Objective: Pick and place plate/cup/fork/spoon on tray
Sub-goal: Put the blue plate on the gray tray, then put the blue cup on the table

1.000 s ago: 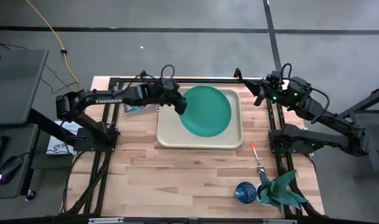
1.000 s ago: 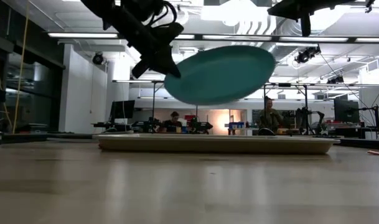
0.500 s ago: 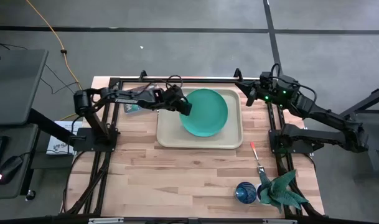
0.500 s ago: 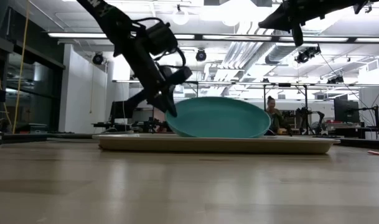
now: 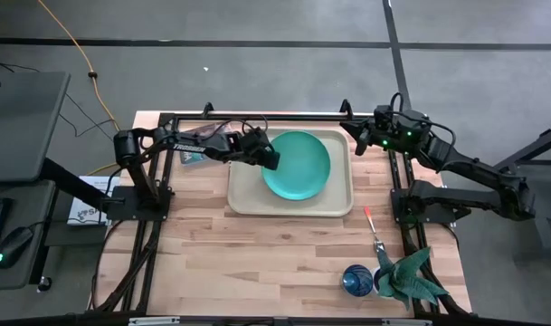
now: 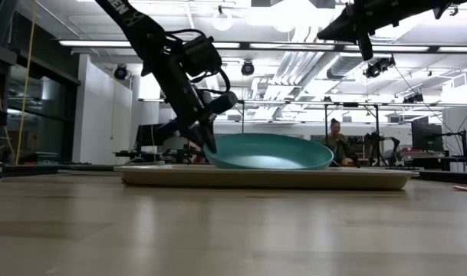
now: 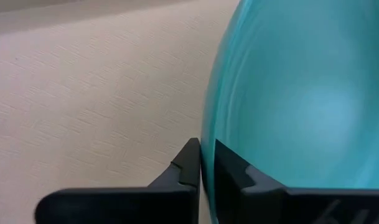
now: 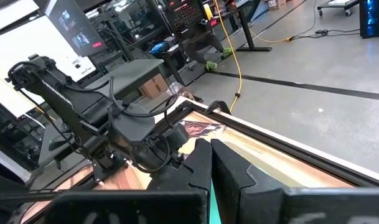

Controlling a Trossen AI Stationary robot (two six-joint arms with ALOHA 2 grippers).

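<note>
On tray (image 5: 243, 197), plate (image 5: 302, 167) now lower.

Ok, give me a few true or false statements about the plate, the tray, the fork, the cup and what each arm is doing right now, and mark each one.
1. The plate lies on the tray. True.
2. The left pincer is shut on the plate's rim. True: the left wrist view shows its fingers pinching the edge.
3. The fork is on the tray. False: it lies on the bare table, near the plant.
4. The right pincer holds the cup. False: it hangs shut and empty near the tray's far right corner; the cup stands at the table's near edge.
5. The cup stands beside the plant. True.
</note>
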